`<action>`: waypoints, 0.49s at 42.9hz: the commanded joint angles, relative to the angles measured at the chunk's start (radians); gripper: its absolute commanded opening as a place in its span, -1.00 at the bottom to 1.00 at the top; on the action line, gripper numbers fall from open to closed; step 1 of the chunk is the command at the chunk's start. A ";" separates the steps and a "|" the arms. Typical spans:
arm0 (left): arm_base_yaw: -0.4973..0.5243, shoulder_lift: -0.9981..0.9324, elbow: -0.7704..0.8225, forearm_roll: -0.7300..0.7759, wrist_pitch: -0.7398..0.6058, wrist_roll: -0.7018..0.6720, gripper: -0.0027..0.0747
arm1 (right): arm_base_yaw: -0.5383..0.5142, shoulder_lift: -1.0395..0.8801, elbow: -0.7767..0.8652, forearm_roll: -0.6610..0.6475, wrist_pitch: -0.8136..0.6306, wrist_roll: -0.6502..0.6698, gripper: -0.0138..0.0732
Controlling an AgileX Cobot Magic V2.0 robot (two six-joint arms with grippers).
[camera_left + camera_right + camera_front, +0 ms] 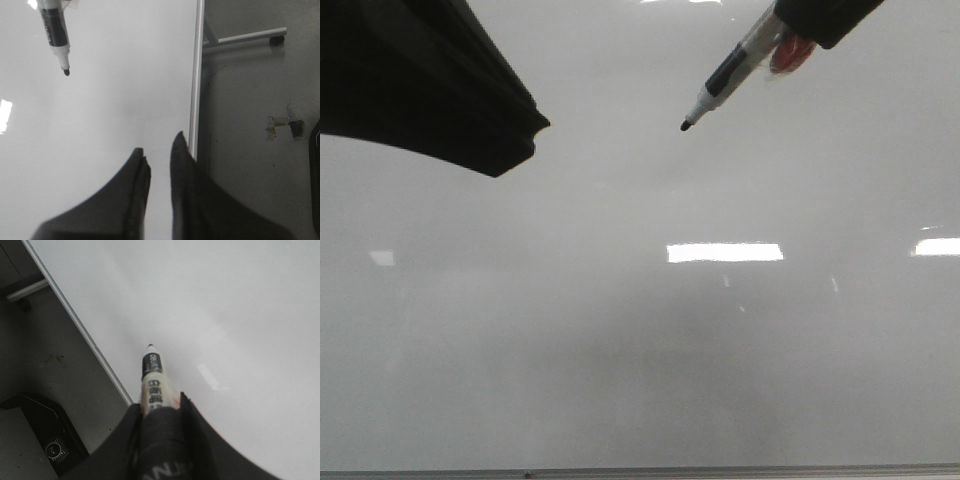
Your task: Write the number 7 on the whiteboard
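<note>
Around me the grey floor (250, 165) shows beyond the board's thin metal edge strip (196, 85), with a pale metal stand leg on a small dark caster (250, 37), some scraps of torn tape (282, 125), and a black box with a round lens-like part (52, 447) beside my right arm. Nothing lies between my marker and the board.

The large glossy pale grey-white whiteboard (640, 360) fills the front view, smooth and flat, carrying bright rectangular light reflections (725, 252). I see no marker strokes on it, so the number 7 is not yet written anywhere on the surface.

My right tool (159, 412) has its two dark, matte, tapering fingers pressed against a slim cylindrical marker (728, 76): clear barrel, black printed label, white collar and a small black tip. The marker slants toward the upper middle of the board in the front view; I cannot tell whether the tip touches the surface or hangs just off it.

My left tool (160, 155) carries nothing; its two black pointed fingers stand slightly apart with a narrow gap between them, over the board near the metal edge strip. In the front view it shows as a broad dark shape at the upper left, well apart from the marker
</note>
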State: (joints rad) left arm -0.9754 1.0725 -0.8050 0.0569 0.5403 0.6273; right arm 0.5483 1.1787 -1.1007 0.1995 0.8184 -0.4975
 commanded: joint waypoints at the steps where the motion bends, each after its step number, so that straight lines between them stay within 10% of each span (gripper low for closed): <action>1: -0.005 -0.021 -0.032 -0.004 -0.064 -0.002 -0.98 | -0.004 -0.025 -0.033 0.005 -0.064 -0.008 -0.84; 21: -0.005 -0.021 -0.032 -0.039 -0.040 -0.002 -0.98 | -0.004 0.149 -0.035 0.092 -0.480 0.056 -0.84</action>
State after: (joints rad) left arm -0.9754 1.0725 -0.8050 0.0372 0.5445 0.6273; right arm 0.5483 1.3062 -1.1007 0.2358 0.5266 -0.4449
